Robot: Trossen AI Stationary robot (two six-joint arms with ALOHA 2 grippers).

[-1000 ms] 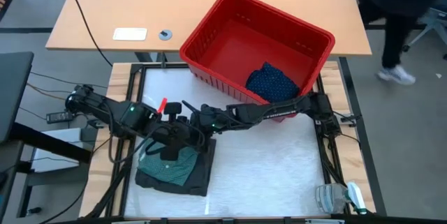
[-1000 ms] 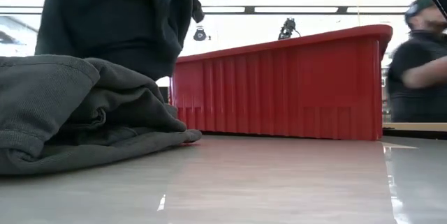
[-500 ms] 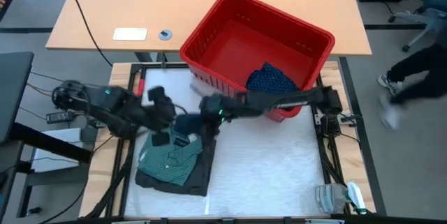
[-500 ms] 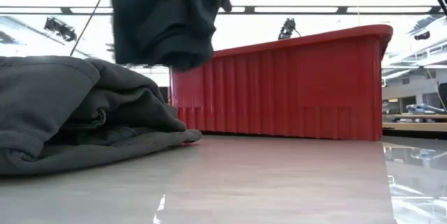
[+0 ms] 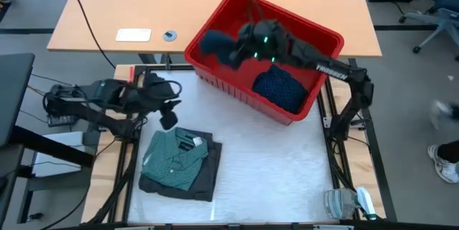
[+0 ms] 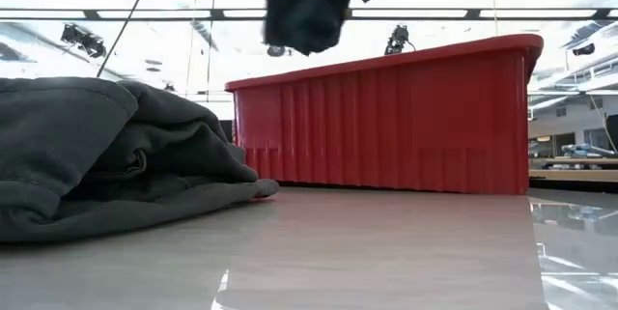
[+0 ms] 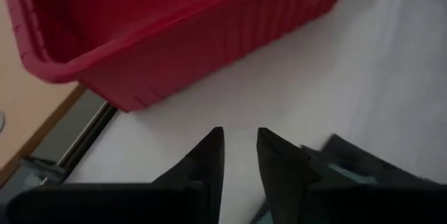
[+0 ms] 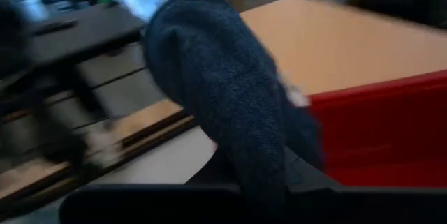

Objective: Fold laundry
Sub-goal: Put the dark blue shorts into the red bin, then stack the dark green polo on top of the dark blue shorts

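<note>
Held piece: while it hangs over the red plastic basket (image 5: pixel 326 44), the plain dark cloth garment (image 5: pixel 217 46) is pinched by the right gripper (image 5: pixel 247 38).
Folded stack: teal-green dotted collared shirt (image 5: pixel 174 160) lies on charcoal grey piece (image 5: pixel 203 178).
Left gripper (image 5: pixel 168 118): slightly parted, empty, beside the stack.

My two arms are matte black jointed tubes, and I can see small green indicator lights glowing on the right arm and white lettering along its forearm. The left end effector (image 7: pixel 239 165) has two dark, wedge-shaped tapering fingers (image 7: pixel 207 161). Black cables trail from the left arm's base.
</note>
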